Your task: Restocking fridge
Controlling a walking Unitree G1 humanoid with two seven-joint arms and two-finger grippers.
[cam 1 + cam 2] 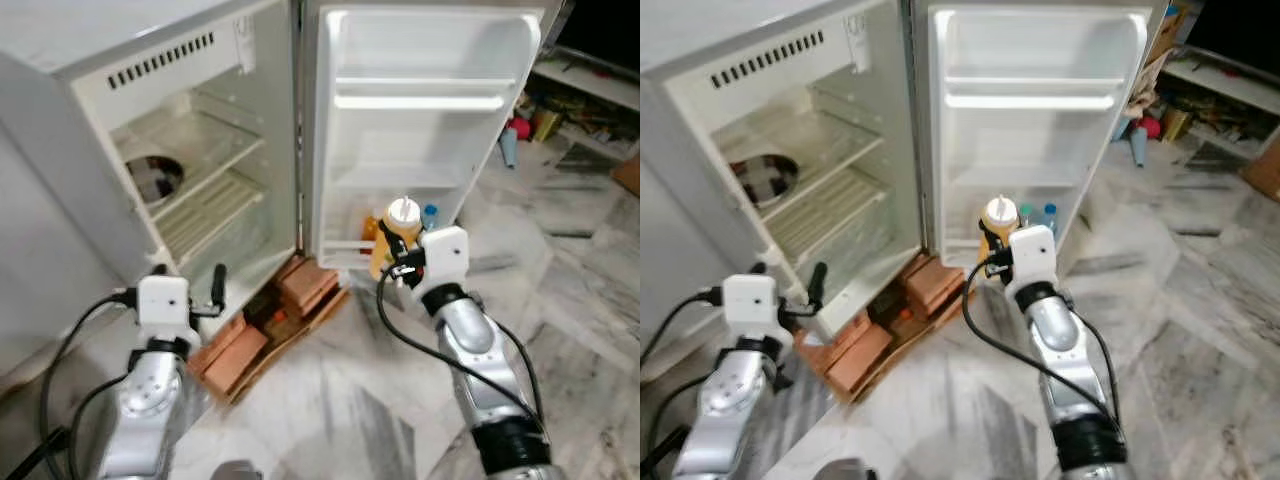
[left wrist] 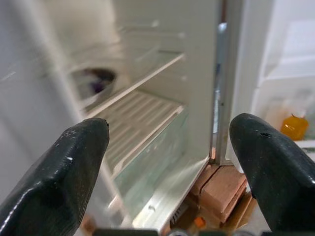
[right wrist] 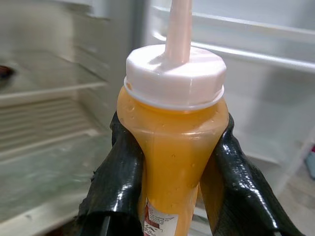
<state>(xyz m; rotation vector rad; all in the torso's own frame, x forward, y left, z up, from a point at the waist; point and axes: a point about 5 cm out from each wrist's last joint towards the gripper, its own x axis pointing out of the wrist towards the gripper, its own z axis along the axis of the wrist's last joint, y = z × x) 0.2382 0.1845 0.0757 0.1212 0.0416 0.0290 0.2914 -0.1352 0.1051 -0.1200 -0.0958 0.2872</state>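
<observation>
An orange sauce bottle [image 3: 173, 147] with a white nozzle cap is held upright in my right gripper [image 3: 172, 191], whose black fingers [image 3: 115, 182] press both its sides. In the left eye view this bottle [image 1: 398, 225] hangs in front of the lowest shelf of the open fridge door [image 1: 420, 110], with the right gripper [image 1: 400, 262] just below the cap. My left gripper [image 2: 170, 162] is open with nothing in it, low in front of the fridge's main compartment [image 1: 200, 170].
The door's bottom shelf holds an orange bottle [image 1: 370, 229] and a blue-capped bottle [image 1: 430, 213]. A steel bowl [image 1: 155, 178] sits on a clear shelf inside. The fridge stands on bricks and a wooden pallet [image 1: 290, 310]. Clutter lines the far right wall [image 1: 570, 110].
</observation>
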